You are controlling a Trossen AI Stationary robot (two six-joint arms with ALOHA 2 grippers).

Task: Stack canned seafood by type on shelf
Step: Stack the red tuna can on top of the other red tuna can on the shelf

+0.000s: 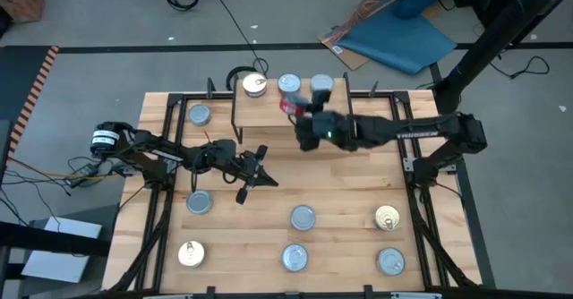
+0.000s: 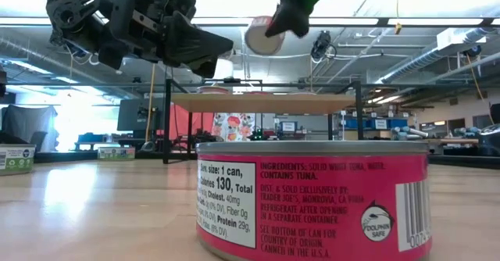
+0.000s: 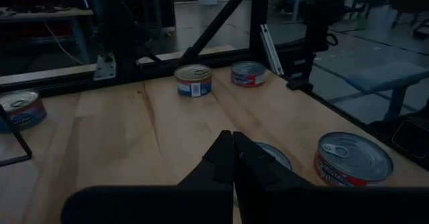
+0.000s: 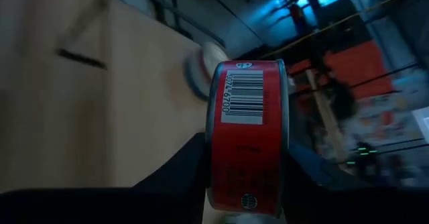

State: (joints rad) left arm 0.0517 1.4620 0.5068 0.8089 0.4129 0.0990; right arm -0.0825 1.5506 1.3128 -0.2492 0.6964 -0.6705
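A red-labelled tuna can (image 4: 247, 133) is clamped between the fingers of the right gripper (image 1: 294, 109), tipped onto its edge so that the barcode on its side faces the wrist camera. In the high view this gripper is seen over the shelf (image 1: 269, 111), just in front of the row of cans standing there: a gold-topped can (image 1: 255, 85), a silver-topped can (image 1: 289, 84) and another silver-topped can (image 1: 321, 86). In the low view the held can is seen raised well above the shelf board. The left gripper (image 1: 253, 175) is held over the middle of the wooden tabletop (image 1: 340, 187), its fingers pressed together with nothing between them. Other cans are spread over the tabletop: one silver-topped can (image 1: 199, 114) beside the shelf's left end, one (image 1: 199, 202) near the left gripper, a gold-topped can (image 1: 191, 254) at the front left, three silver-topped ones (image 1: 303, 217) toward the front, and a gold-topped can (image 1: 387, 217) at the right. A pink-labelled tuna can (image 2: 312, 202) fills the foreground of the low view.
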